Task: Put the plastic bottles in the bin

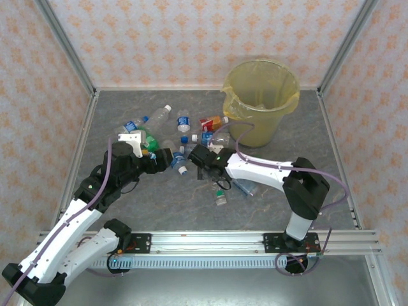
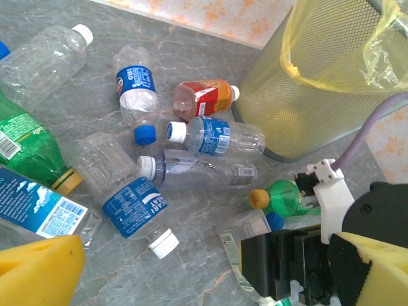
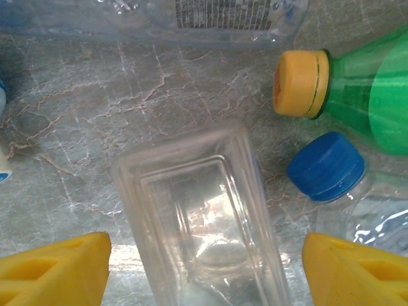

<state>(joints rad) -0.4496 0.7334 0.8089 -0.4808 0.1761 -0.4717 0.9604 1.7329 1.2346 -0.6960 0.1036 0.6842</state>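
Several plastic bottles point(image 1: 185, 127) lie scattered on the grey table left of the yellow bin point(image 1: 261, 95). My right gripper point(image 3: 204, 274) stands open around a clear square-sided bottle point(image 3: 204, 217), with a gap showing between each yellow finger and the plastic. Beside it lie a green bottle point(image 3: 373, 95) with an orange cap and a blue-capped clear bottle point(image 3: 326, 167). My left gripper point(image 2: 204, 280) is wide open over the scattered bottles, holding nothing. Ahead of it lie a blue-labelled bottle point(image 2: 131, 204), a long clear bottle point(image 2: 201, 171) and a red-orange labelled bottle point(image 2: 204, 99).
The two grippers point(image 1: 167, 159) point(image 1: 191, 156) nearly meet at the table's middle. Two more bottles point(image 1: 220, 197) point(image 1: 245, 188) lie under the right forearm. Metal frame posts and patterned walls close in the table. The bin point(image 2: 331, 83) stands at the back right.
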